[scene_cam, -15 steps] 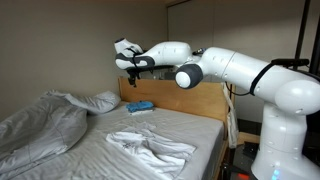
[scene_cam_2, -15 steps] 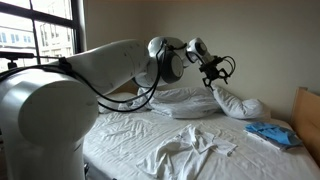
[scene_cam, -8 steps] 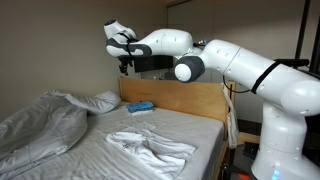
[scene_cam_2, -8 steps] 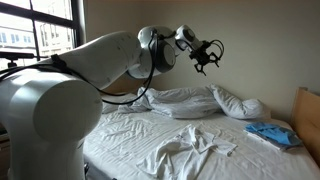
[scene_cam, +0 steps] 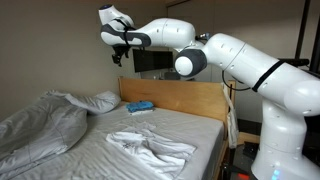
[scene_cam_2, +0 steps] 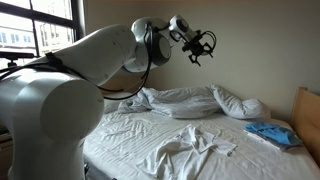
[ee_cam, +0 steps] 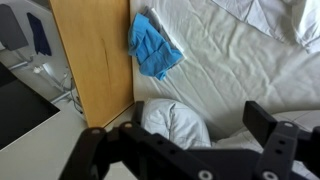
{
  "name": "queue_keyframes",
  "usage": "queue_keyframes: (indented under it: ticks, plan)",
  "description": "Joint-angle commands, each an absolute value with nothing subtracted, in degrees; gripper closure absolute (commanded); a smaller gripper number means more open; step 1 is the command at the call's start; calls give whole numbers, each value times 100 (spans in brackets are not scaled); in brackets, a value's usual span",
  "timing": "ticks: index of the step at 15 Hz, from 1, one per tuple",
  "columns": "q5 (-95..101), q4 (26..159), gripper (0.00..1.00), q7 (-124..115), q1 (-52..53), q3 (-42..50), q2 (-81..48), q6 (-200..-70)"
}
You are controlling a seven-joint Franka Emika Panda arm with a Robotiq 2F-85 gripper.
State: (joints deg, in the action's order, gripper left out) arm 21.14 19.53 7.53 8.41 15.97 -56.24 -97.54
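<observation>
The hand (scene_cam: 119, 52) hangs spread and empty, high above the bed. Just beside the headboard lie a blue cloth (ee_cam: 152, 45) and a pillow (ee_cam: 176, 125).

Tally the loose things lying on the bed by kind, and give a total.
Blue cloth: 1
White crumpled cloth: 1
Pillow: 1
Bunched duvet: 1
Total: 4
</observation>
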Motion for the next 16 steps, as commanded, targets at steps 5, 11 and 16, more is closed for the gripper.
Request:
queue_keyframes:
  ticks: [5, 11, 16]
  plan:
    - [2630, 1951, 0, -11, 1300, 1916, -5253, -9905]
    - [2750, 1950, 0, 56, 1524, 1911, -5092, -9339]
    - [2814, 2255, 0, 73, 1583, 1931, -5226, -8523]
